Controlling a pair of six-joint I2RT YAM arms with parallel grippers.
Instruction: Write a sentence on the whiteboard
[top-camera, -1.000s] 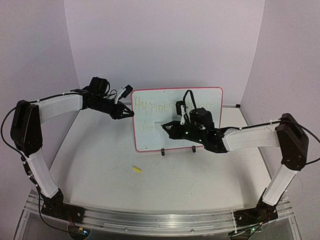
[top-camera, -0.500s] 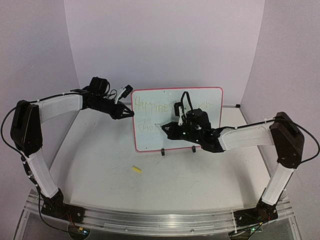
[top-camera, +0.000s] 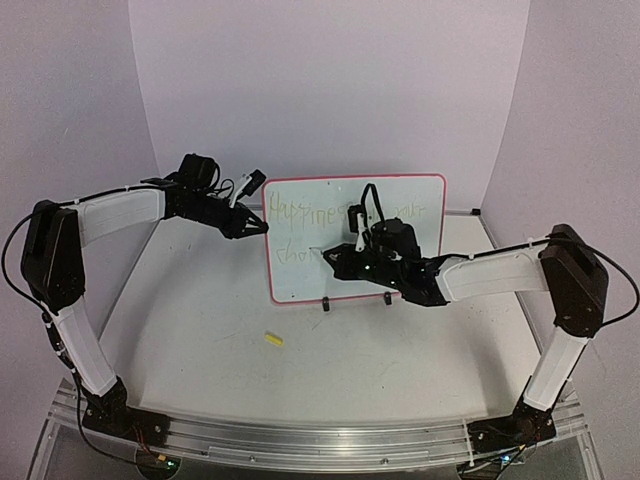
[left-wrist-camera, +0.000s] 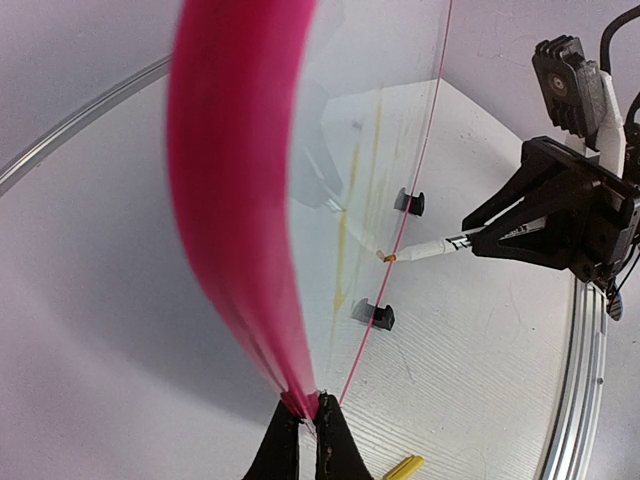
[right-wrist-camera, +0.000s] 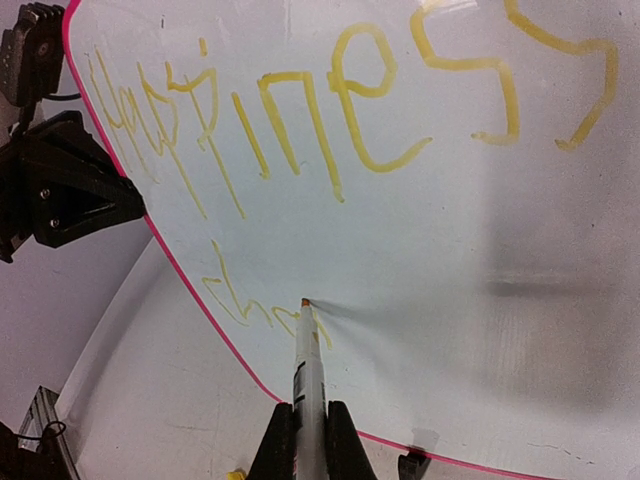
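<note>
My right gripper is clamped on the marker, its tip touching the whiteboard low on the left, in the second line of the sentence. My left gripper pinches the board's pink side edge. The board stands upright on its clip feet, mid-table. Press too hard and I reckon it tips back or twists in that pinch; too light, and the pale strokes skip.
</note>
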